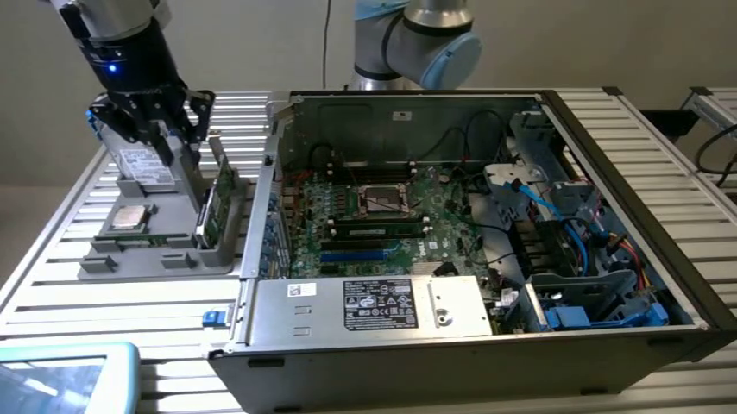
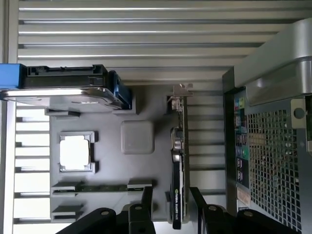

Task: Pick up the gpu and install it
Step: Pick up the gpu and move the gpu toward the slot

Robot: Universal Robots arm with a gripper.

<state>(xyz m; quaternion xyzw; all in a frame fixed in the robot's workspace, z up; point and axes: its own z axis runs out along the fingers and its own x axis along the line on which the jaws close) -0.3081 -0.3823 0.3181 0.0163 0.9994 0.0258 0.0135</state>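
In the exterior view the arm's wrist comes down from the upper corner on the exterior view's left and points straight down. The gripper [image 1: 171, 138] hangs over the grey tray [image 1: 103, 263], which sits on the slatted table [image 1: 69, 297] beside the open computer case [image 1: 461, 345]. Its fingers are spread and hold nothing. The gpu [image 1: 217, 203] stands on its edge in a slot on the side of the tray nearest the case, below the gripper and not lifted. A hard drive [image 1: 144, 164] stands on the tray under the gripper, and a processor chip [image 1: 124, 217] lies flat in front of it. Inside the case the motherboard [image 1: 381, 216] lies uncovered. A grey and light-blue arm joint [image 1: 420, 43] rises behind the case.

The wrist view looks straight down onto the tray [image 2: 161, 112]. The gripper [image 2: 170, 192] is released: its two dark fingers [image 2: 146, 207] stand apart, wider than the card is thick, one on each side of the gpu [image 2: 179, 161]. The card is seen edge-on, seated in its slot, with its silvery bracket [image 2: 180, 90] at the end away from the fingers. On the side of the card away from the case lie a square pad [image 2: 137, 137], the processor chip [image 2: 76, 152], a memory stick [image 2: 102, 186] and the hard drive [image 2: 63, 90]. The perforated wall of the computer case [image 2: 273, 156] is just beside the tray.
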